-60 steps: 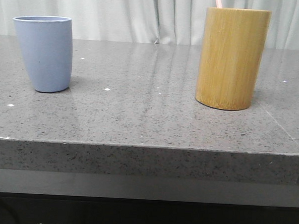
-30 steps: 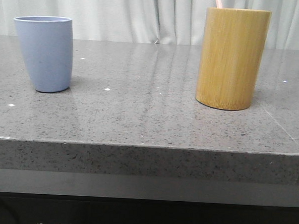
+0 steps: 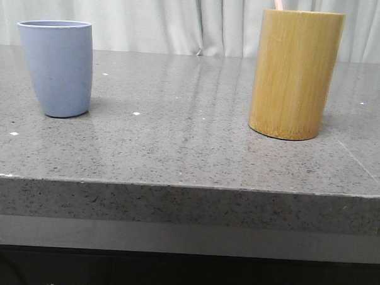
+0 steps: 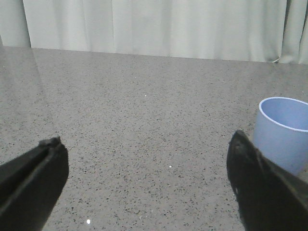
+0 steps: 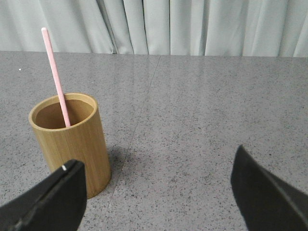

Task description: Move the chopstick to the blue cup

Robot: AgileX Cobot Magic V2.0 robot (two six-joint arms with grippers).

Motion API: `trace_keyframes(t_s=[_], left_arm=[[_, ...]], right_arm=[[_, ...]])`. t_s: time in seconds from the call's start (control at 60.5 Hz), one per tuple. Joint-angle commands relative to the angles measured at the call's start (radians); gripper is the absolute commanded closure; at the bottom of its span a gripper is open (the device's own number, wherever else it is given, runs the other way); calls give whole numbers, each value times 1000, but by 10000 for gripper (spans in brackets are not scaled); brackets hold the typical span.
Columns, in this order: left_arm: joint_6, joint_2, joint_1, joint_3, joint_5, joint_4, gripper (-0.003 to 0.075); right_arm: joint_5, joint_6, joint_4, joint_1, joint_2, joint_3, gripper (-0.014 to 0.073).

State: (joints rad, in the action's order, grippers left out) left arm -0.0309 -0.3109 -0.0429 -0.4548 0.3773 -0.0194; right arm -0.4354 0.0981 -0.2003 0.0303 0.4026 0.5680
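Chopstick, a thin, straight, pale pink stick, stood leaning inside the tall yellow-brown bamboo cylinder holder at the lower left of the right wrist view. It looked light, stiff and probably slippery; the exposed upper length seemed the best grip. The matte pale blue tapered cup sat upper left in the front view. Both the left gripper and right gripper had their fingers spread wide, holding nothing.

worktop: grey speckled stone, glossy, thick front edge, scattered white flecks | curtain: pale grey-white, hanging in vertical folds behind the worktop's far edge | under the front edge: lighter grey band, then a dark panel | light: soft and even, with faint vertical reflections of the curtain folds on the worktop
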Motion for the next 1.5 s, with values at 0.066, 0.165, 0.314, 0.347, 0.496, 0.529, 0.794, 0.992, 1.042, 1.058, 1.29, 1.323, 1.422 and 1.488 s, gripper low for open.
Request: trace_keyframes(t_s=[0.066,0.165,0.314,0.347,0.496,0.529,0.794,0.992,1.042,1.058,1.29,1.323,1.422,1.488], left_arm=[[-1,-15,0,-35,-84,28,49],[31,-49,0,-64,-14,30,49],[149,-198,13,-172,28,116,49],[180,-240,25,-210,32,152,49],[263,-423,104,-405,135,204,49],[272,-471,128,-462,182,203,49],[272,-770,317,-838,464,203,49],[266,-949,441,-994,536,201,49],[259,-1001,464,-1027,569,197,49],[251,-1015,470,-1036,578,192,49],[158,-1229,521,-1151,673,49,49],[157,-1246,524,-1156,683,49,49],[155,-1278,524,-1156,685,52,49],[153,-1295,524,-1156,685,52,49]], right_arm=[[74,1,-8,-5,14,27,-38],[74,1,-8,-5,14,27,-38],[75,1,-8,-5,14,27,-38],[75,1,-8,-5,14,27,-38],[83,1,-8,-5,14,27,-38],[85,1,-8,-5,14,27,-38],[87,1,-8,-5,14,27,-38],[88,1,-8,-5,14,27,-38],[88,1,-8,-5,14,27,-38],[88,1,-8,-5,14,27,-38],[88,1,-8,-5,14,27,-38],[88,1,-8,-5,14,27,-38],[88,1,-8,-5,14,27,-38],[88,1,-8,-5,14,27,-38]])
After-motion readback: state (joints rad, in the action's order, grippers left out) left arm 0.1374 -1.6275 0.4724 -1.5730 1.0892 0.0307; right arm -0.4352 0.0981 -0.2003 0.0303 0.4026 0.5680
